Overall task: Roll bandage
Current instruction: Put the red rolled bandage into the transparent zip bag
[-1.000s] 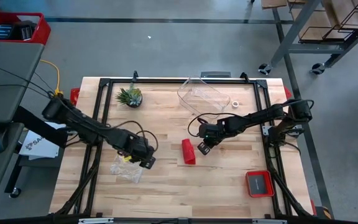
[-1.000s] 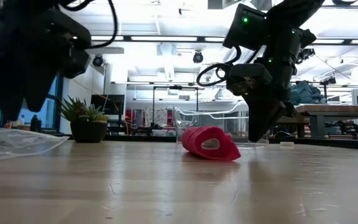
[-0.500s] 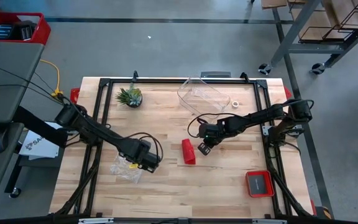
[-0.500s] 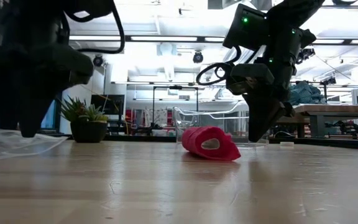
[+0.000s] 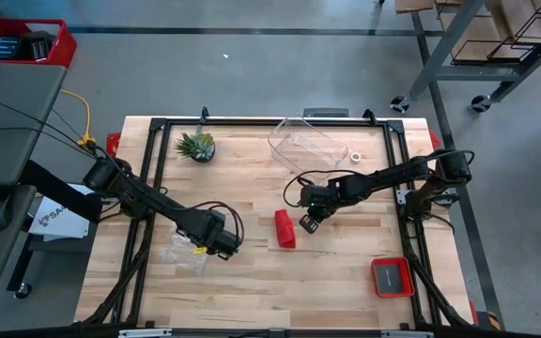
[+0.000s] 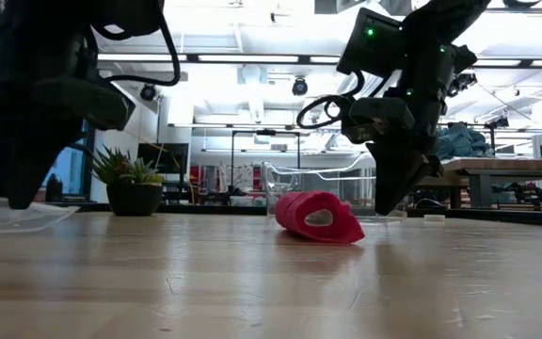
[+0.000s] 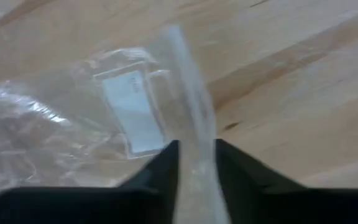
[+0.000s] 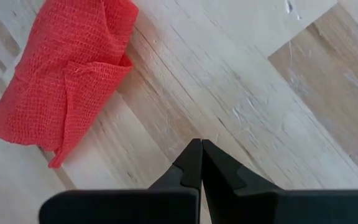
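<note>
The bandage [image 5: 285, 229] is a bright red cloth, loosely folded into a short lump, lying on the wooden table near its middle. In the low view the bandage [image 6: 318, 218] shows a hollow loop. My right gripper [image 8: 201, 149] is shut and empty, fingers pointing down just right of the bandage [image 8: 67, 81], not touching it. My left gripper [image 7: 197, 155] is at the left near part of the table, closing on a clear plastic bag [image 5: 184, 255] that lies flat on the wood. My left gripper pinches a raised fold at the clear plastic bag's edge [image 7: 194, 134] between its two fingers. The fingers come from above, pointing down. The rest of the bag [image 7: 73, 118] lies slack on the table.
A small potted plant [image 5: 196, 145] stands at the far left. A clear plastic tub [image 5: 308, 143] and a small white roll [image 5: 356, 157] are at the far middle. A small red tray [image 5: 393, 276] with a dark inside sits at the near right.
My left gripper has come down onto the clear bag's right edge. The bag's edge has drawn in a little toward the gripper. My right gripper and the bandage have kept still.
</note>
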{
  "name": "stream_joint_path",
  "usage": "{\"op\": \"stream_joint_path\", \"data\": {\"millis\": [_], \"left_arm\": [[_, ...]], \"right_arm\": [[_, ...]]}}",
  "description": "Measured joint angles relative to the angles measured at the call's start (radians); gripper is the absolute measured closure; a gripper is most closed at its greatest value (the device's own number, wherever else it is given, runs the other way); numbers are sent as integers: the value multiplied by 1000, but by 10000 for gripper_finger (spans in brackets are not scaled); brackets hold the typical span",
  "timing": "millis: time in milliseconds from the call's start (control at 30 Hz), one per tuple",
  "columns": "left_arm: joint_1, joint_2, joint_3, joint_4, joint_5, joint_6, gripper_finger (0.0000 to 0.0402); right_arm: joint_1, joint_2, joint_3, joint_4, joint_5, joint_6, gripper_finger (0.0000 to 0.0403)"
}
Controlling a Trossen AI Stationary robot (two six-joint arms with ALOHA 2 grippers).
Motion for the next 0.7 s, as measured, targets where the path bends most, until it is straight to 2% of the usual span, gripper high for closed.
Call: {"op": "stream_joint_path", "data": {"millis": [33, 100, 300, 467, 600, 700], "left_arm": [[0, 0, 4, -1, 0, 14, 356], [0, 0, 17, 2, 0, 37, 388], [25, -60, 109, -21, -21, 170, 399], [79, -196, 195, -69, -157, 244, 401], [164, -301, 218, -62, -294, 288, 401], [252, -338, 219, -5, -322, 372, 401]], "right_arm": [[-1, 0, 0, 0, 0, 0, 402], [-5, 0, 0, 0, 0, 0, 402], [-6, -46, -1, 0, -15, -34, 402], [-9, -191, -1, 17, -29, -68, 402], [-24, -336, -1, 137, -54, -58, 402], [-41, -411, 0, 281, -94, -2, 402]]}}
